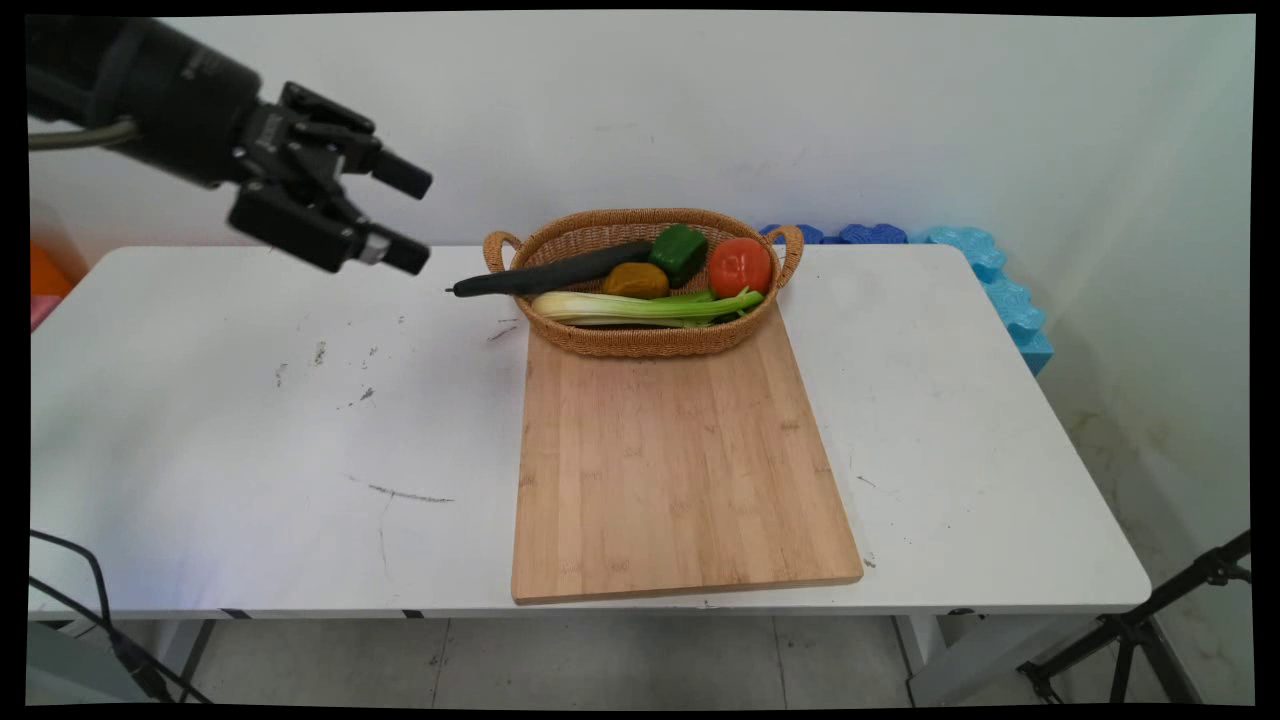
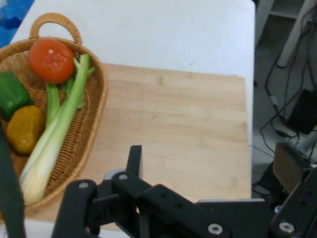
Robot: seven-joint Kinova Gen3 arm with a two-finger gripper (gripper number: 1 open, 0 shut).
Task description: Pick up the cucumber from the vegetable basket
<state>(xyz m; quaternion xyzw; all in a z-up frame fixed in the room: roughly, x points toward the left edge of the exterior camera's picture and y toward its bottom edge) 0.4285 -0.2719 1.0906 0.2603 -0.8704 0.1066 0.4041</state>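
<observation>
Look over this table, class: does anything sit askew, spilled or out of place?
One thing stands out: the dark cucumber lies across the basket, its tip poking out past the left rim over the table. The celery, tomato, green pepper and yellow pepper lie inside. Nothing is spilled.

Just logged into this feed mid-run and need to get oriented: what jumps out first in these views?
A woven basket at the table's far side holds a red tomato, green pepper, celery stalk and a dark cucumber poking out over its left rim. It rests on the far end of a wooden cutting board. The gripper hangs in the air left of the basket, fingers apart, holding nothing.
</observation>
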